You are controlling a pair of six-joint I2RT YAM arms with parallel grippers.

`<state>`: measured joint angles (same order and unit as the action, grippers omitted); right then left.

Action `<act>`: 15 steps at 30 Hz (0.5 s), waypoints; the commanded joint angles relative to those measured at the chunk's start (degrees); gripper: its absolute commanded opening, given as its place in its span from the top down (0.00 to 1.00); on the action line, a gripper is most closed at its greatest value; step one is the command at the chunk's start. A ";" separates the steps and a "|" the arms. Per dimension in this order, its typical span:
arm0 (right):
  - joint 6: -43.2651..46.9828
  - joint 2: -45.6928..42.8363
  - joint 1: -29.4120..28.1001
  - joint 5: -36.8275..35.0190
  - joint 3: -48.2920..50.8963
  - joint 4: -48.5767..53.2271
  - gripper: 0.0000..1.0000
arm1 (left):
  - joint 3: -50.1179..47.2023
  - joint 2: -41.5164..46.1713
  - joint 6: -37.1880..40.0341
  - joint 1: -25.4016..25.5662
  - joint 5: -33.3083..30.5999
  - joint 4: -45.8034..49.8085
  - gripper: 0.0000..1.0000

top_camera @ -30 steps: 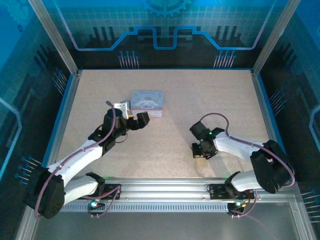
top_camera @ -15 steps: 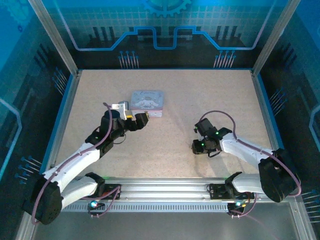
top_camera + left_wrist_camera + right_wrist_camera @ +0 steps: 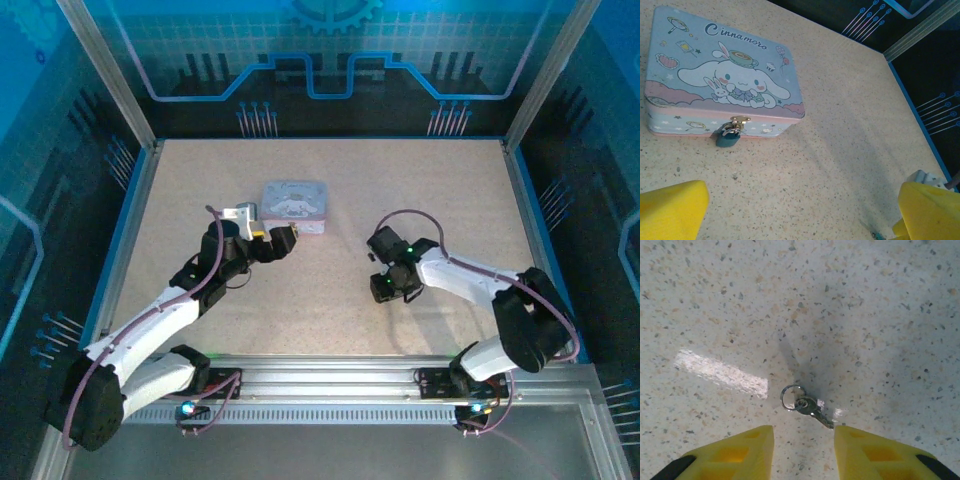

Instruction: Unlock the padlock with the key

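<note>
Our right gripper (image 3: 804, 437) now sits further left than a second ago, spread apart just behind the key (image 3: 810, 406) on the table (image 3: 875, 300); our left gripper (image 3: 800, 207) gapes wide, facing the padlock (image 3: 727, 139) on the box (image 3: 715, 55).

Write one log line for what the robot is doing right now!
left end effector open, facing box | padlock hanging on box clasp | right end effector open above key | key with ring lying on table, not yet gripped

Right gripper (image 3: 384, 289) has shifted leftward and slightly away from the arm bases across the table (image 3: 440, 190). Left gripper (image 3: 283, 240) has drawn back marginally toward its own base.
</note>
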<state>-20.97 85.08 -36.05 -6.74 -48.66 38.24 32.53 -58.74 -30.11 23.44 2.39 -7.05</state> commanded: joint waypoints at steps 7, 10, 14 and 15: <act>1.57 4.87 -2.55 -1.26 -4.72 3.44 0.63 | -0.80 1.26 0.09 0.28 -0.39 1.42 0.01; 1.46 5.09 -2.79 -0.73 -4.73 3.33 0.62 | -0.81 1.26 0.26 0.28 -0.54 1.60 0.01; 1.20 6.00 -3.00 -0.19 -5.04 3.51 0.62 | -0.72 1.26 0.47 0.27 -0.77 1.72 0.01; 1.04 6.34 -3.06 -0.28 -5.21 3.62 0.62 | -0.63 1.25 0.57 0.29 -0.72 1.76 0.01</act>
<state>-20.25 89.97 -38.22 -7.42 -52.27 40.07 32.51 -58.43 -30.09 23.44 2.37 -6.22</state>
